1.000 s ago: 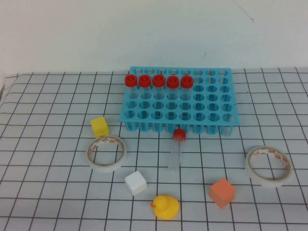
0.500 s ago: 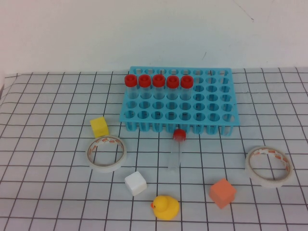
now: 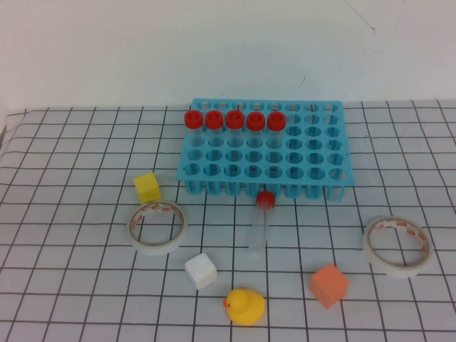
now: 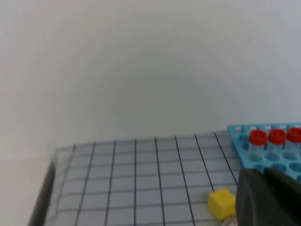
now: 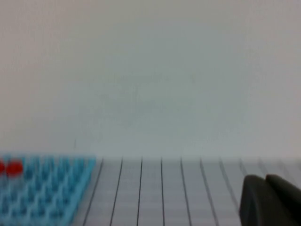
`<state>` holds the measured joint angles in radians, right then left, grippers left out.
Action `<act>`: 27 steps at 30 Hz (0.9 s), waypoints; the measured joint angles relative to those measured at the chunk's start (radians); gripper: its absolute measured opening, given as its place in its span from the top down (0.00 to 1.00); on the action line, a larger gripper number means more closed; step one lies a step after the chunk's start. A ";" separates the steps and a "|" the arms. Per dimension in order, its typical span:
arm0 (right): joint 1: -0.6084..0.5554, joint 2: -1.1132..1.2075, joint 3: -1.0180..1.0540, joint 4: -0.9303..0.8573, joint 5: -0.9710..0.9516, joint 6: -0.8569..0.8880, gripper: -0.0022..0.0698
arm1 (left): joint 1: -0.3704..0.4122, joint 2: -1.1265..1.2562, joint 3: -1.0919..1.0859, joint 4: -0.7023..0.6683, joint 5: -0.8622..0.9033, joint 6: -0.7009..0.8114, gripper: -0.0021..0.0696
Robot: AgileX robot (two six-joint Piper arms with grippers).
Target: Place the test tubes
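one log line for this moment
left gripper: shut, empty, parked at left | right gripper: shut, empty, parked at right | rack: five tubes | loose tube: lying before rack

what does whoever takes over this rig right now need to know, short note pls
Left gripper: shut, holding nothing, back on the left side, out of the high view.
Right gripper: shut, holding nothing, back on the right side, also out of the high view.
Rack: five tubes stand upright in one row, toward its left.
Loose tube: lying on the table just in front of the rack, red cap toward it.
Done: five tubes placed.
Left: pick up the loose tube and seat it in a free hole.
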<state>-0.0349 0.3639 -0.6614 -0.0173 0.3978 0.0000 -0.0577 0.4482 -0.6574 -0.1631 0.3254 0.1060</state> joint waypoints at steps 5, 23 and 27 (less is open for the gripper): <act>0.000 0.212 -0.059 0.030 0.276 -0.008 0.97 | 0.000 0.149 -0.002 -0.108 0.095 0.009 0.97; 0.137 0.985 -0.123 0.440 0.260 -0.229 0.97 | -0.016 0.421 -0.002 -0.171 0.348 0.125 0.97; 0.325 1.124 -0.297 0.367 0.247 -0.107 0.96 | -0.046 0.421 0.017 -0.182 0.338 0.133 0.97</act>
<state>0.2897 1.4877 -0.9581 0.3496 0.6452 -0.1069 -0.1041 0.8691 -0.6408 -0.3448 0.6633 0.2394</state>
